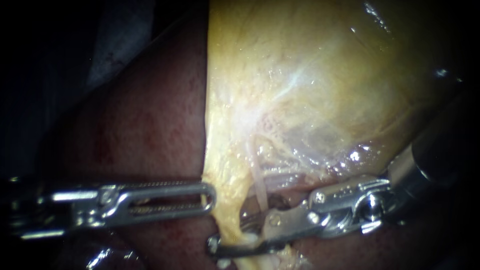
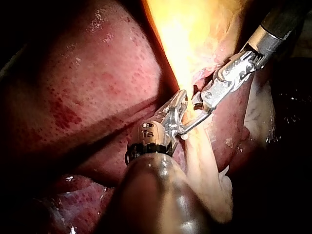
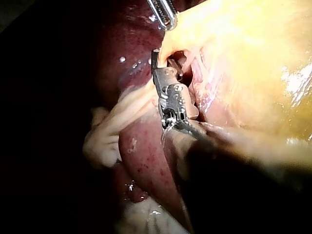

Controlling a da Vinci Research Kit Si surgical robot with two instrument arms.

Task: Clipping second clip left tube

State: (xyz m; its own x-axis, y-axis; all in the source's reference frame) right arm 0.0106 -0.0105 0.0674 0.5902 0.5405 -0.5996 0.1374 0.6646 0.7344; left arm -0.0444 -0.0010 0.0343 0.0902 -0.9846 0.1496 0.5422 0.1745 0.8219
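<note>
My left instrument (image 1: 206, 196) comes in from the left, its slotted jaws shut on the gallbladder's (image 1: 310, 75) yellow lower edge. My right instrument (image 1: 229, 232) enters from the right. Its jaws stand open around a yellow strand of tissue (image 1: 231, 222) hanging from that edge. A pale thin tube (image 1: 258, 186) runs down just above the upper jaw. I cannot tell whether a clip sits in the jaws. In the left wrist view the left instrument (image 2: 181, 97) holds the yellow tissue, with the right instrument (image 2: 192, 113) right beside it. The right wrist view shows the right instrument (image 3: 158, 58) at an opening in the tissue.
Dark red liver (image 1: 140, 130) lies to the left of and under the gallbladder. A loose pale flap of tissue (image 3: 109, 131) hangs beside the right instrument's jaws. The left instrument's tip (image 3: 165, 12) shows beyond them.
</note>
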